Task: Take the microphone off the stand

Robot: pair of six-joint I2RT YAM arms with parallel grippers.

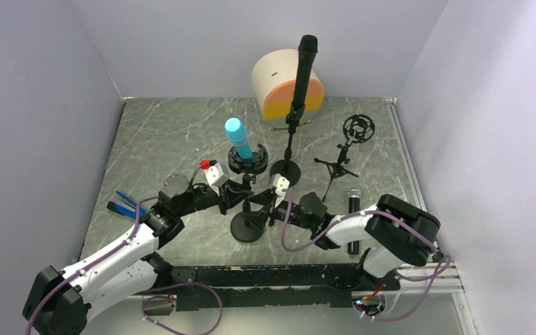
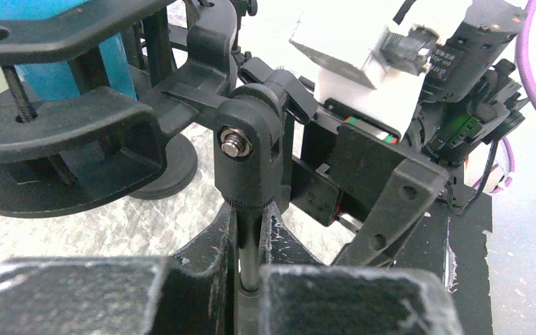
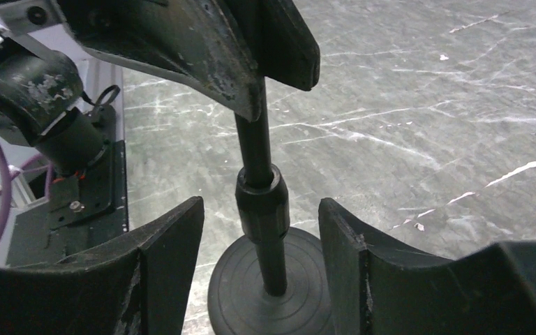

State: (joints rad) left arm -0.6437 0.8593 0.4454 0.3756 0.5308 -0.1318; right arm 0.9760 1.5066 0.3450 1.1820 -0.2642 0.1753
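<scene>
The fingers (image 2: 349, 300) of the left gripper (image 1: 241, 192) are clenched on the thin pole (image 2: 248, 244) of the stand (image 1: 249, 227), gripping it just below the hinged joint (image 2: 248, 150) that carries the cradle. From where I stand, the right gripper (image 3: 259, 216) sits lower on the same pole. Its fingers (image 3: 167, 265) are released: one stands on each side of the pole's thick collar (image 3: 261, 202), with a clear gap on both sides. Under them is the stand's round base (image 3: 234, 300), flat on the marbled table (image 1: 181, 132).

The blue microphone (image 1: 239, 138) sits in the black ring cradle (image 1: 248, 160) at the top of this stand. It leans up and to the left, rounded head uppermost. Neither gripper touches it.

Farther back a tall black microphone (image 1: 306, 63) stands upright on a stand of its own, in front of a round white, orange and yellow drum (image 1: 279, 77). To the right is a small tripod (image 1: 335, 167) carrying a ring mount (image 1: 358, 128). Another black microphone (image 1: 353, 206) lies on the table just beside the right arm. A blue thing (image 1: 127, 204) that I cannot make out shows near the left arm.
</scene>
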